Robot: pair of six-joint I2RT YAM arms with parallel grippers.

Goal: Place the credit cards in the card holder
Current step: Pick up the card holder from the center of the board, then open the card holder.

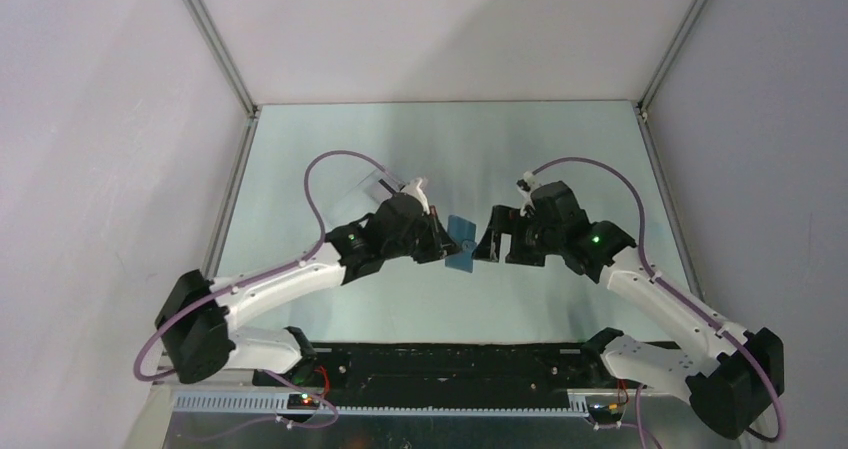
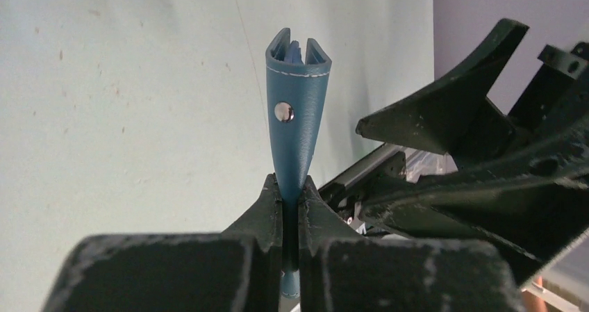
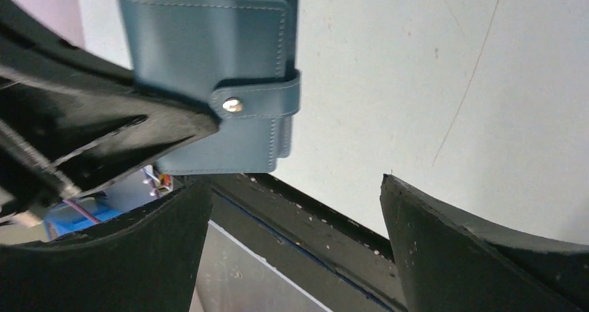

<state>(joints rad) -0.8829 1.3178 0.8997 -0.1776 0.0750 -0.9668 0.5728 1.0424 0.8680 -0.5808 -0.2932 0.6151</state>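
Tightly, left gripper [image 2: 290, 190] pinches card holder [image 2: 297, 121] edge — right gripper [image 3: 295, 187] gapes just beside.

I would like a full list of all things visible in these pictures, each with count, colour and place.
card holder: one, teal-blue, strap snapped shut, held between the two grippers
snap button: one, silver, on its strap
clear box: one, see-through, on the table behind the left arm
table: one, pale greenish, under everything
credit cards: at least one, pale with a black stripe, in the clear box
cables: two, purple, one along each arm
left gripper: one, black, shut on the card holder
right gripper: one, black, open, beside the card holder
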